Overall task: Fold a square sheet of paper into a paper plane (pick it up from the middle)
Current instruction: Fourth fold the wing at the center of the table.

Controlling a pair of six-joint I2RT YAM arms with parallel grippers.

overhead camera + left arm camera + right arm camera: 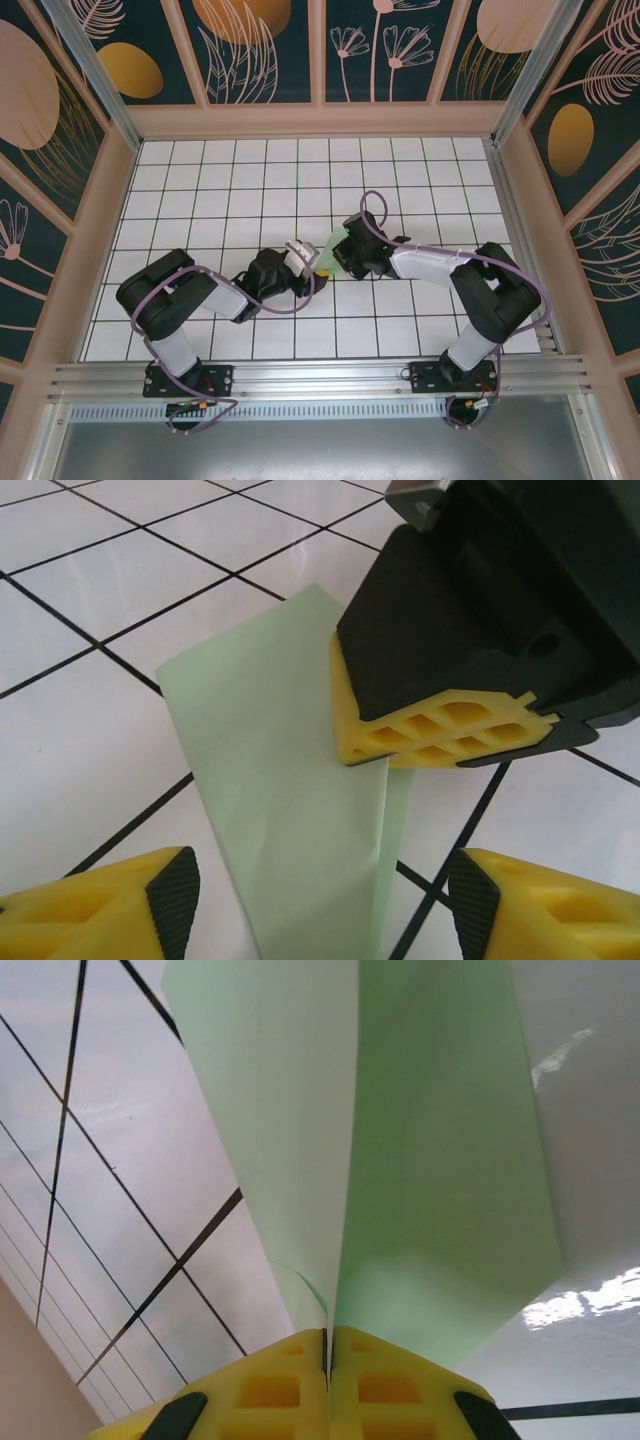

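Before us, white grid-tiled table (250, 180), floral wall panels (260, 50) standing around it, aluminium rail (320, 380) lying along its near edge.

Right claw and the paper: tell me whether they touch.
Touching. The right wrist view shows the right claw shut on the paper, its folded edge pinched between them.

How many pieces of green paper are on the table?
1. The green paper is in the middle of the table, pinched by the right fingers, with the left fingers open around it. Others may be hidden.
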